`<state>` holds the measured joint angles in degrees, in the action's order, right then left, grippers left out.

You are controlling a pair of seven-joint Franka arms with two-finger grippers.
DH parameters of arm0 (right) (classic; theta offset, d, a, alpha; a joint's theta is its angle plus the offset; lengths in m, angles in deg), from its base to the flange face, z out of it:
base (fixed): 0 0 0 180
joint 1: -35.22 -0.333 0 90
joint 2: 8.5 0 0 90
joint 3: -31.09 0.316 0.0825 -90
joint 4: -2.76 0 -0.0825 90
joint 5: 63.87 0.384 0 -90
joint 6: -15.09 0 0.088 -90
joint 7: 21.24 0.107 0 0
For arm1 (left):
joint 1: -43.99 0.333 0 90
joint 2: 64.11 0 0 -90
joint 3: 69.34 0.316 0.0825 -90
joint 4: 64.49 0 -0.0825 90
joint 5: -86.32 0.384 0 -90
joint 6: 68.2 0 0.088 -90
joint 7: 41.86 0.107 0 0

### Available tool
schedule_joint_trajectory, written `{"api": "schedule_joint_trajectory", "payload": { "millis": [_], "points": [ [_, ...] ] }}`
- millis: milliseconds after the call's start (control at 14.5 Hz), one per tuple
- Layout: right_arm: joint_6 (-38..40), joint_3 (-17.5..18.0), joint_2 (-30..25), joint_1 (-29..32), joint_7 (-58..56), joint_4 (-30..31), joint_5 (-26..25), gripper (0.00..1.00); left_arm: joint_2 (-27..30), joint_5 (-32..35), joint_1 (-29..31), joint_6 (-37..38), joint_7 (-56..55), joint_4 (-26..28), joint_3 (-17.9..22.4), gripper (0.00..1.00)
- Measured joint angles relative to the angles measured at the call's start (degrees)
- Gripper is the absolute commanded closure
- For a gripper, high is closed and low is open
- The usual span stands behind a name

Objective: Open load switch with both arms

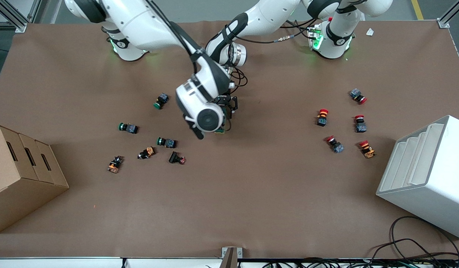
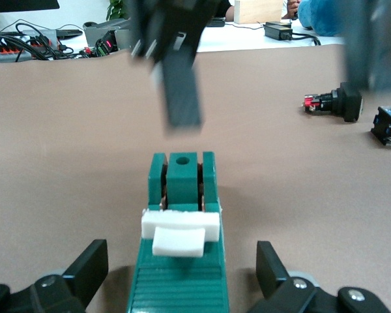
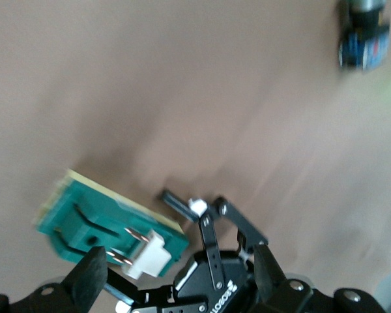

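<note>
Straddling the dark-green rectangular load switch (image 2: 179, 261) with fingers spread and apparently no longer pinching it, the left gripper (image 2: 182, 274) seems set to withdraw from the body on the brown worktop (image 1: 252, 193). The right gripper (image 3: 176, 274) hangs open just above, moving away, the switch's white toggle (image 2: 180, 233) already pulled up. From the front camera, both wrists hide nearly all of the switch, mid-worktop.

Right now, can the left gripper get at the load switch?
Probably yes: the load switch lies between the left gripper's open fingers, nothing in the gaps. The right gripper hangs open over its green end, not touching.
</note>
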<state>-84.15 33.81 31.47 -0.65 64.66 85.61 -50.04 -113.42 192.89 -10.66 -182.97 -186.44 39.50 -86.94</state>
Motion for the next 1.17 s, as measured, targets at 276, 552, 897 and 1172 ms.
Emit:
{"api": "schedule_joint_trajectory", "payload": {
  "millis": [276, 552, 897, 1172],
  "points": [
    [2.9, -0.2, -5.3, 7.7, -19.2, 0.0, -6.0, 0.0, 1.0, -4.0, 0.0, 0.0, 2.7, -1.4, -0.4, 0.0],
    [5.1, -0.4, -9.2, 16.7, -40.1, 0.0, -7.1, 0.0, 4.8, -16.1, 0.0, -0.1, 11.3, -4.8, -1.8, 0.0],
    [6.4, -0.4, -15.5, 27.5, -63.5, 0.1, -11.3, 0.0, 12.2, -35.9, 2.1, -0.1, 30.4, -9.8, -1.8, 0.0],
    [6.7, -0.4, -19.6, 31.1, -72.3, 0.3, -14.2, 0.0, 20.2, -53.5, 8.7, -0.1, 51.2, -13.4, -1.7, 0.0]
  ]
}}
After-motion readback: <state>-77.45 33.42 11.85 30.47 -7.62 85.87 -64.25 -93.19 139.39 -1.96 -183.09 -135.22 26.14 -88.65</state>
